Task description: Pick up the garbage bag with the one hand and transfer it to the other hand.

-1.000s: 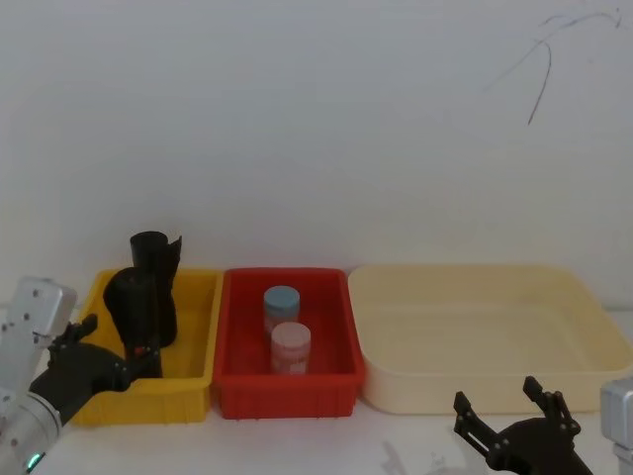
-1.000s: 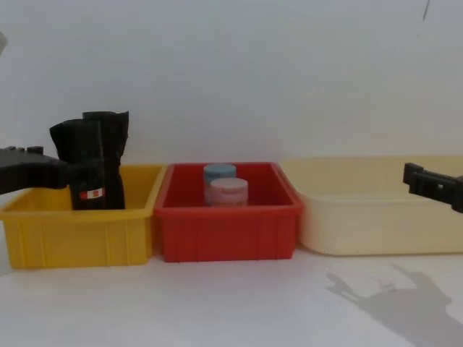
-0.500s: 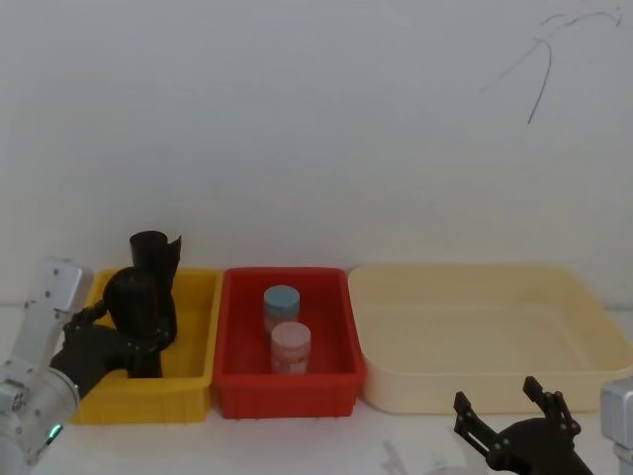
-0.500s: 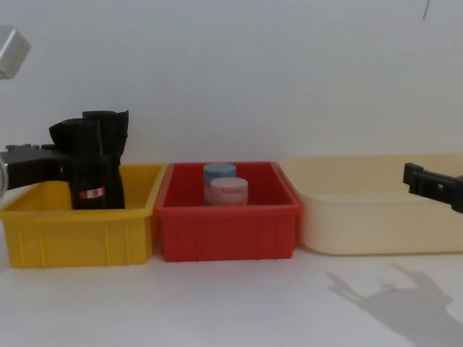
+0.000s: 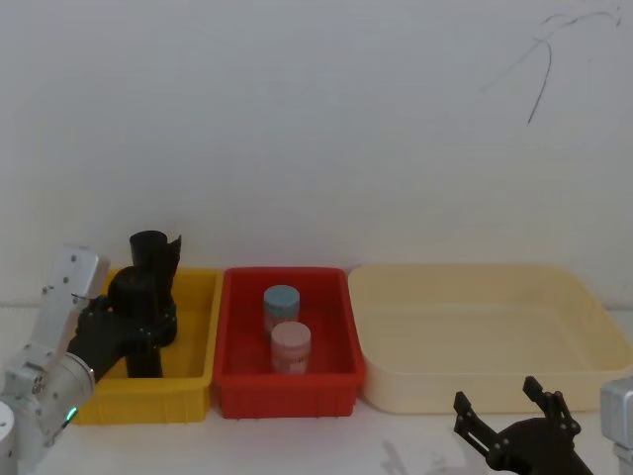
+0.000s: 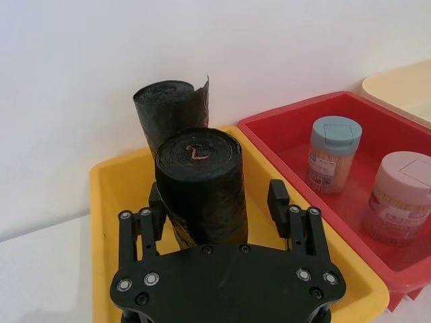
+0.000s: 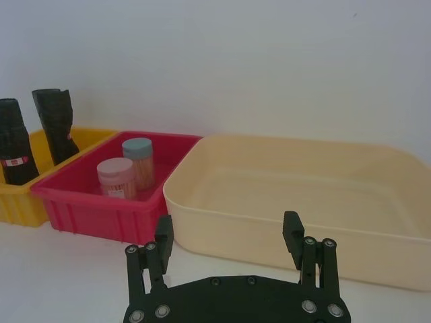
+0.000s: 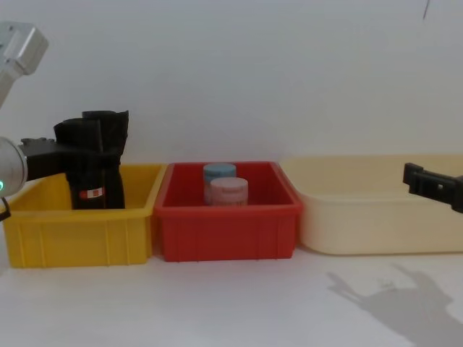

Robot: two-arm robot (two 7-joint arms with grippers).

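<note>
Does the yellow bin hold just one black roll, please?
No, two black rolls stand upright in the yellow bin: the garbage bag and a second roll nearer the wall.

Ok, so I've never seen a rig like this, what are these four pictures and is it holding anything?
It is a two-armed robot with a two-finger gripper on each arm. One picture looks down from its head, one across the table from its chest, two from its wrists. On the table stand a yellow bin, a red bin with two jars, and a cream tray. Two black bag rolls stand in the yellow bin. The left gripper is open, fingers either side of the nearer roll. The right gripper hangs open before the tray. Nothing is held yet.
</note>
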